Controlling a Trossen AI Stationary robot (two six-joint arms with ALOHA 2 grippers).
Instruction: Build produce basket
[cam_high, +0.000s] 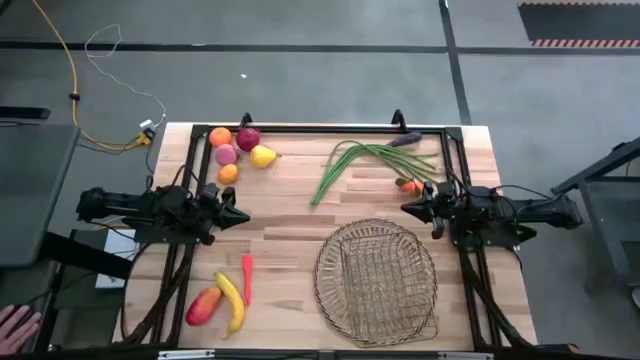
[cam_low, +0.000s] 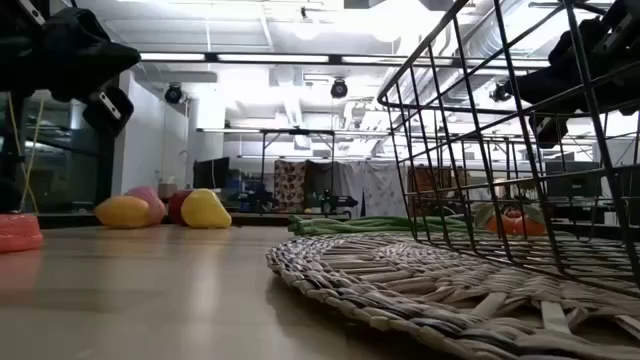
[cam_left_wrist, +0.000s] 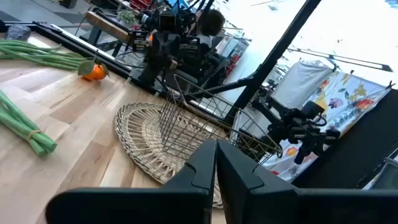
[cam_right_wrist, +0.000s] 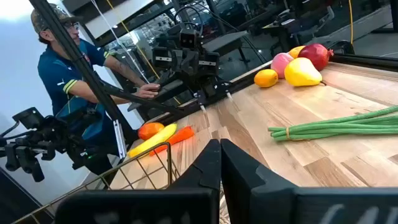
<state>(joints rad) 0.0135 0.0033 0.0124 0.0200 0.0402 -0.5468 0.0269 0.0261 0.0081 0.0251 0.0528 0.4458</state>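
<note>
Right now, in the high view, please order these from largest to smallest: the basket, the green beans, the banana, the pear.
1. basket
2. green beans
3. banana
4. pear
All lie flat on the table under an overhead camera, so nearness hardly matters.

Bright overhead strip lights (cam_low: 300, 57), glare on table (cam_low: 150, 290); soft shadows; near basket (cam_low: 500, 150) blurry in low view.

Both arms are reaching level toward the table's middle from opposite sides (tips facing each other, well apart): the left gripper (cam_high: 240, 215) and the right gripper (cam_high: 408, 208) are each holding their fingers pressed together, gripping nothing.
</note>
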